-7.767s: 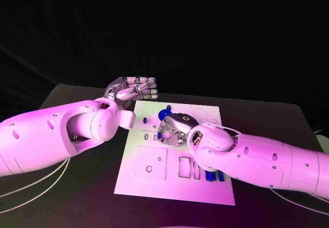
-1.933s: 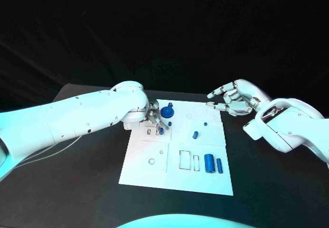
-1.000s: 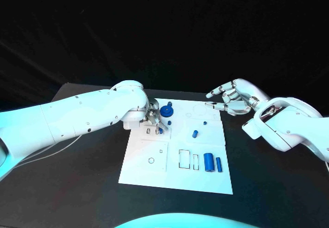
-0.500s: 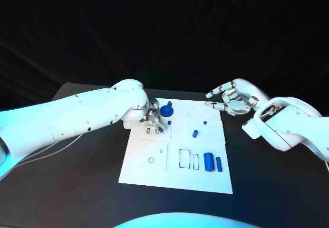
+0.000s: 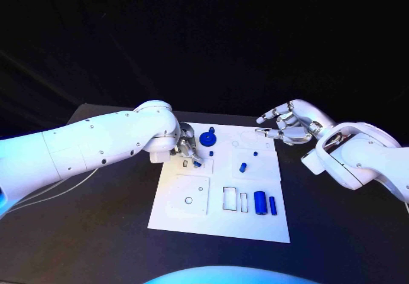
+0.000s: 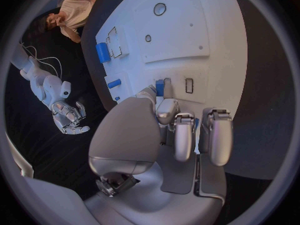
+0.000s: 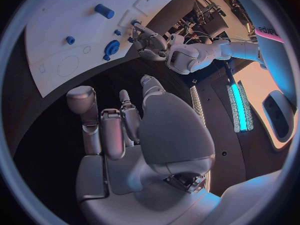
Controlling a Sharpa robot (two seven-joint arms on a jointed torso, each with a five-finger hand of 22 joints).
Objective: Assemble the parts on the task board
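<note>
The black counter carries the white task board, which lies in the middle between the two arms.

The left arm reaches in over the board's far-left part, and the left hand is down at the board's left edge. In the left wrist view its fingers are curled together over the board, and a small blue part shows at the fingertips, beside a small rectangular cutout. Whether the fingers actually pinch this piece or only touch it cannot be told.

The right arm comes in from the other side. The right hand hovers off the board's far-right corner, its fingers loosely bent and apart, holding nothing.

On the board, a round blue knob-like part stands near the far edge, just beside the left hand. A fat blue cylinder and a thinner blue rod lie side by side on the near-right area, next to two rectangular recesses. A short blue peg sits in the middle-right panel, with a tiny blue piece a little farther away from the robot. Faint circular outlines mark the far-right corner.
</note>
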